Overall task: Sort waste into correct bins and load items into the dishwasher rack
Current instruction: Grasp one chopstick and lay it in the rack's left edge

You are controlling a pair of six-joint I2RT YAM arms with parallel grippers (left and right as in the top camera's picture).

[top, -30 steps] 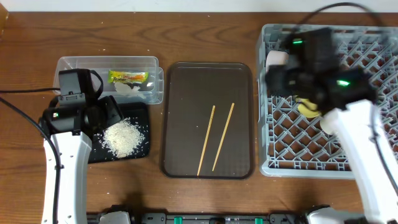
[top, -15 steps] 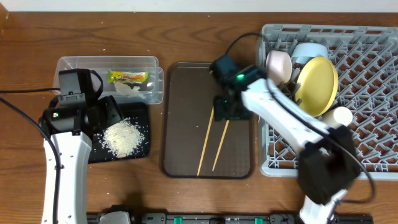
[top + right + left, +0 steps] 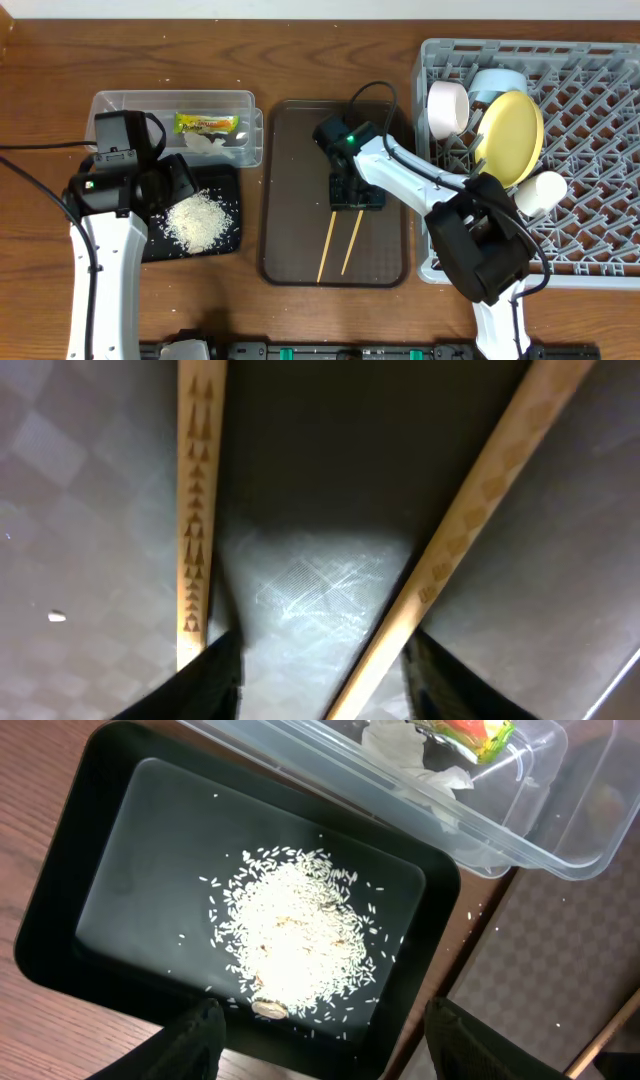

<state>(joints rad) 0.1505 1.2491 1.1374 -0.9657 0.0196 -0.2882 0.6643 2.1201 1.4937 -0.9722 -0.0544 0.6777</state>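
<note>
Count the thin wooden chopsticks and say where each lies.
2. Both lie on the dark brown serving tray: left chopstick, right chopstick, upper ends under the right gripper.

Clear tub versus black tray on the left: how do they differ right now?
The clear tub is see-through with taller walls; the black tray is opaque and shallow. The tub holds the snack wrapper and crumpled tissue; the tray holds a pile of rice. Both are rectangular and sit one behind the other.
</note>
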